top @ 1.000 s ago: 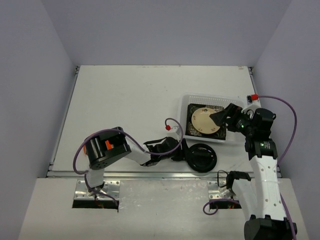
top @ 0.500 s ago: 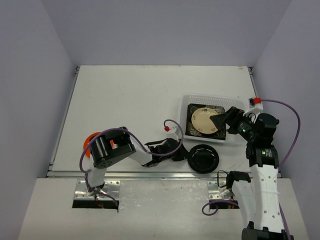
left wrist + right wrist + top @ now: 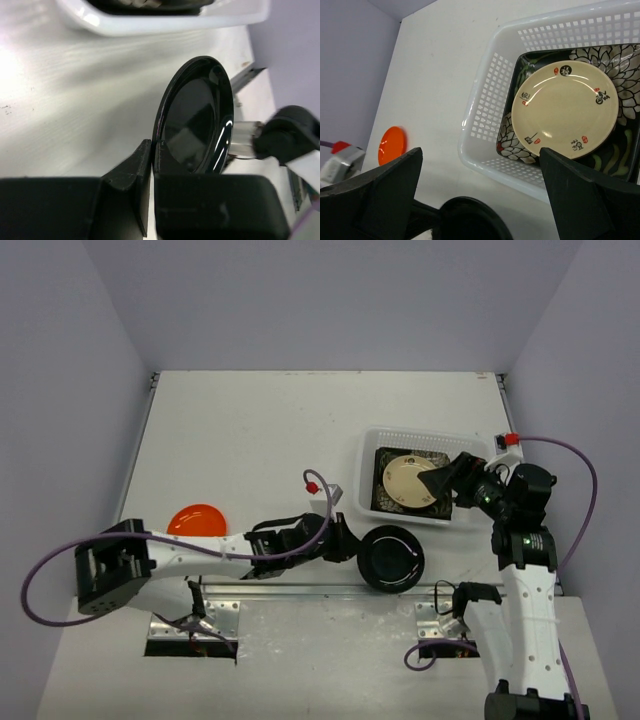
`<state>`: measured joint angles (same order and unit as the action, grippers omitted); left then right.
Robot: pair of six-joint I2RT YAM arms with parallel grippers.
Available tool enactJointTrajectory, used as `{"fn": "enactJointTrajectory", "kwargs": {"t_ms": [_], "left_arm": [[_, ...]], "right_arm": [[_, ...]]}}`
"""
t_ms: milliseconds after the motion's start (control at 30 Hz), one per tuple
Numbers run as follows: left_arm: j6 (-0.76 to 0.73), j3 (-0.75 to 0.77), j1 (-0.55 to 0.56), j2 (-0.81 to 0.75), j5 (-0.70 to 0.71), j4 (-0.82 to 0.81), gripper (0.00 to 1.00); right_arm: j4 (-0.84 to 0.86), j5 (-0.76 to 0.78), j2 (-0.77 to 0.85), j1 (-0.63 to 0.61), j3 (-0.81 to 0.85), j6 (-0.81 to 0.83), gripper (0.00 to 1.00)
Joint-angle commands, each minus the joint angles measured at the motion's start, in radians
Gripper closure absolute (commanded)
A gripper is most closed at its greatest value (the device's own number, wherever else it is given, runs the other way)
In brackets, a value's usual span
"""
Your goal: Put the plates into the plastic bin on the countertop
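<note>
Plate count rn: 4 visible. 2 are in the plastic bin [image 3: 372,445], 2 are outside it.

In the bin there's 1 black floral square plate [image 3: 620,57] lying flat w/ 1 cream round plate [image 3: 565,115] sitting right on top of it. Can't tell if anything's under the floral one.

Outside there's 1 glossy black plate [image 3: 390,558] near the front edge of the countertop [image 3: 250,440], just in front of the bin and not touching it. The left gripper [image 3: 151,150] has its fingers pinched tight on that plate's rim, one on each face. Wrist cam shows the plate at an angle, but idk if its far edge is touching the counter.

The other loose one is 1 orange round plate [image 3: 197,519], flat on the counter way over on the left side, well apart from the bin.

The right gripper [image 3: 448,476] hovers over the bin's right part – fingers spread wide, nothing between them.

So 1 bin and 2 arms, w/ only the left one holding anything.
</note>
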<state>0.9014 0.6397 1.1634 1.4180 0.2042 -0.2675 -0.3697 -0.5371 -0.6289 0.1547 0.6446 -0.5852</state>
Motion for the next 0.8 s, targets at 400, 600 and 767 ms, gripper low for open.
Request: {"fn": "enactJointTrajectory", "kwargs": {"t_ms": [400, 600, 767], "left_arm": [[-0.165, 0.37, -0.276, 0.037, 0.015, 0.232, 1.0], [-0.214, 0.636, -0.321, 0.263, 0.009, 0.289, 1.0], [-0.223, 0.806, -0.333, 0.44, -0.03, 0.34, 1.0]], "right_arm": [[-0.1, 0.109, 0.098, 0.002, 0.237, 0.004, 0.01], [-0.123, 0.104, 0.106, 0.0, 0.214, 0.024, 0.01], [-0.118, 0.09, 0.107, 0.001, 0.199, 0.028, 0.01]]}}
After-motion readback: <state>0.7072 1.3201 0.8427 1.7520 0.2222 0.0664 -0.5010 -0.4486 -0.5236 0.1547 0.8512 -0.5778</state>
